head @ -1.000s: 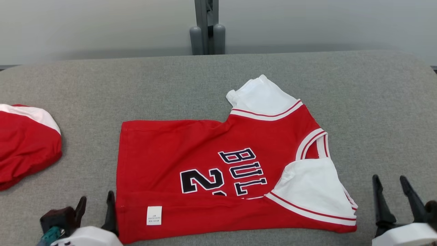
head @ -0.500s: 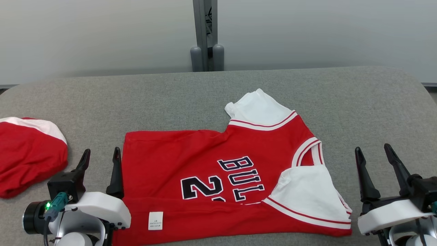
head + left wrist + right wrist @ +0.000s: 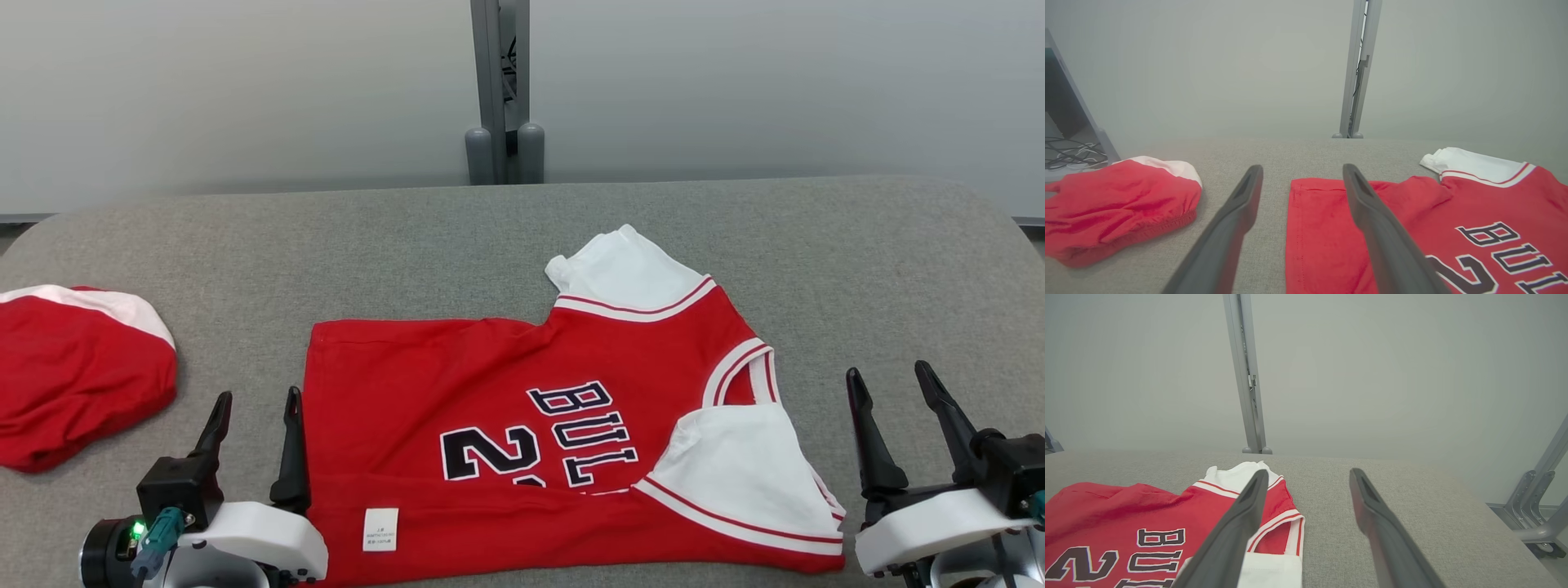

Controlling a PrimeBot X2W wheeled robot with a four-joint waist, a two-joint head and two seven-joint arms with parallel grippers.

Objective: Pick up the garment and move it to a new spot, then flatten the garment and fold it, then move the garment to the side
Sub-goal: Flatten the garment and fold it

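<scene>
At the far left of the grey worktop [image 3: 490, 237] a second red and white bundle [image 3: 77, 376] lies crumpled, well apart from the work; I judge it is not the piece in hand. Next comes the left pincer [image 3: 257, 394], its two fingers spread wide and holding nothing, just beside the left hem of the jersey [image 3: 490, 384]; whether the inner finger touches the cloth I cannot tell. The jersey lies in the middle of the worktop, near the front edge, spread mostly flat with the printed side up. Its near edge is turned over in a long strip, where a small white label [image 3: 380, 529] shows, and the near white sleeve [image 3: 739, 457] is laid inward over the body. So the moving and the flattening seem done, and the folding seems begun. The far sleeve still sticks out, so more folds are probably left, and then the move to the side. At the right, the right pincer [image 3: 888, 370] is also spread and empty, beside the jersey but apart from it.
</scene>
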